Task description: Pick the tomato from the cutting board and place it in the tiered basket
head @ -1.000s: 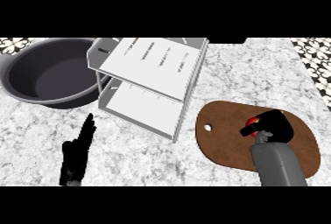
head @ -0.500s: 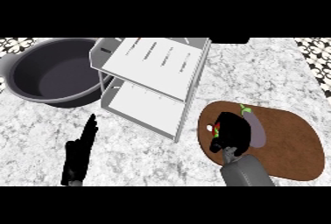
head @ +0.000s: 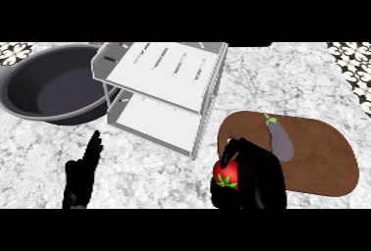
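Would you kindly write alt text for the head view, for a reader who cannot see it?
The robot's right hand holds a red tomato at the left edge of a brown cutting board, where an eggplant lies. A white tiered basket and a dark pot stand beyond; the left hand rests open at lower left.

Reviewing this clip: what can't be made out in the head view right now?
- Tomato: partly hidden by the right hand curled round it.
- Right forearm: cut off by the lower edge.
- Basket lower tier: largely covered by the upper tier.
- Pot: left side cut off.
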`<control>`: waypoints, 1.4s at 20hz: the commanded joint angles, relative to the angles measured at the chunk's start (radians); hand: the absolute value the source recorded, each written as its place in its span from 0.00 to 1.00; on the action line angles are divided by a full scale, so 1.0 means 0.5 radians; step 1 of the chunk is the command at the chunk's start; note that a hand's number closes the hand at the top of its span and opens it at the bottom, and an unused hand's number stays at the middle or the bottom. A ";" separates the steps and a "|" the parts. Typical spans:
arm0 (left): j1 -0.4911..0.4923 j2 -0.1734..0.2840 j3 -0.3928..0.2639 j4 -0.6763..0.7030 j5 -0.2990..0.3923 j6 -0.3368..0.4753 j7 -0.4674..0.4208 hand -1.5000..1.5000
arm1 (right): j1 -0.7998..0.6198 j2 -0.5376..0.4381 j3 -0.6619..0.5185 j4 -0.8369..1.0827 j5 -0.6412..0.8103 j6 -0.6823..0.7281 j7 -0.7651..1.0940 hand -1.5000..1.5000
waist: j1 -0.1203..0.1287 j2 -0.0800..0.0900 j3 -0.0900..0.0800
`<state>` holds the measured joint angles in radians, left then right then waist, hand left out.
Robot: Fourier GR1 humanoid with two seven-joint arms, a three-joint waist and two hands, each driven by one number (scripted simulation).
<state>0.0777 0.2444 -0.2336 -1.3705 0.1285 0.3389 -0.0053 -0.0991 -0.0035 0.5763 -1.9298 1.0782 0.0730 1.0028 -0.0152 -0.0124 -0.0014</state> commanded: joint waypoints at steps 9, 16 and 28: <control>-0.008 0.007 0.026 0.046 -0.013 -0.073 -0.015 0.50 | -0.595 0.006 0.256 -0.987 0.369 0.707 0.661 1.00 | 0.029 0.014 -0.002; -0.048 -0.018 0.052 0.067 -0.009 -0.080 -0.031 0.50 | -0.998 0.006 -0.135 -0.668 0.112 0.695 0.672 1.00 | 0.055 0.020 -0.004; -0.022 -0.074 0.002 0.020 -0.073 -0.056 -0.024 0.50 | -1.723 0.006 -0.622 0.256 -0.209 0.477 0.559 1.00 | 0.077 0.026 -0.001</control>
<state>0.0539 0.2209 -0.2314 -1.3712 0.0933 0.3142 0.0051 -0.8408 -0.0087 0.3205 -1.9352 1.0298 0.3112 1.1275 0.0220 -0.0006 -0.0019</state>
